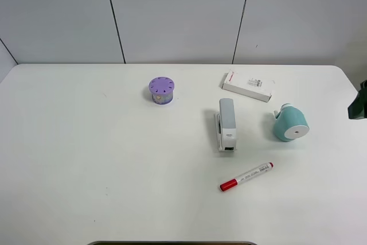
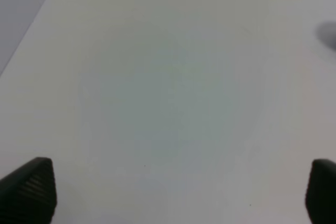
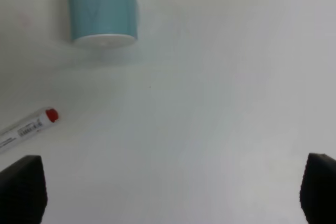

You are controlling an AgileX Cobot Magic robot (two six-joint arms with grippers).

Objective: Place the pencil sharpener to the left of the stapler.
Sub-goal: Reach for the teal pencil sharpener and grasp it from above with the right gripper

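On the white bench the teal sharpener lies on its side, with its round white face turned to the front edge. In the high view it sits to the right of the stapler, apart from it, with bare bench between them. The stapler is long and grey and runs from back to front. Behind these two lies a flat white box. In front of them lies a marker with a red cap, tilted. A purple tub with holes on top stands off to the left of the stapler. The right end effector hangs over bare bench near the sharpener, its two black fingers spread wide and holding nothing. The left end effector is spread wide too, over bare bench, with nothing in it.
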